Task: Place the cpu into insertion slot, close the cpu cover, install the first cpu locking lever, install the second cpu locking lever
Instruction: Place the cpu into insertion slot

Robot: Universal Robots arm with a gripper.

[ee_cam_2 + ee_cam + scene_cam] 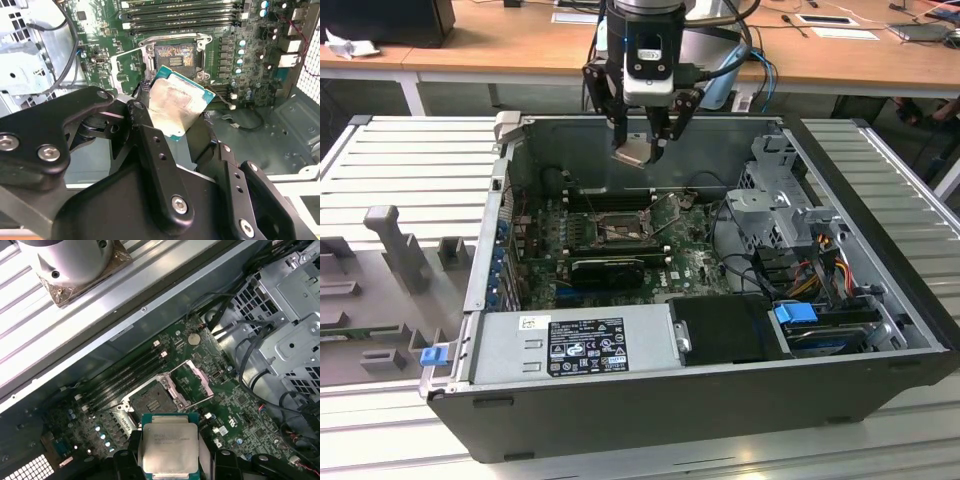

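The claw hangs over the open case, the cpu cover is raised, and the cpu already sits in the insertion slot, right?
No: the cpu is held in the claw, and the insertion slot is empty, as the first wrist view shows. The rest stands.

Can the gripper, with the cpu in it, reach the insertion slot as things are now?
Probably yes. The gripper holds the cpu higher than the insertion slot; the cpu cover stands swung open beside it, and nothing lies over the socket.

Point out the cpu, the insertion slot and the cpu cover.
cpu (168,445): first wrist view, metal face centre.
insertion slot (177,58): second wrist view, dark socket middle.
cpu cover (175,390): first wrist view, frame rail beside socket.
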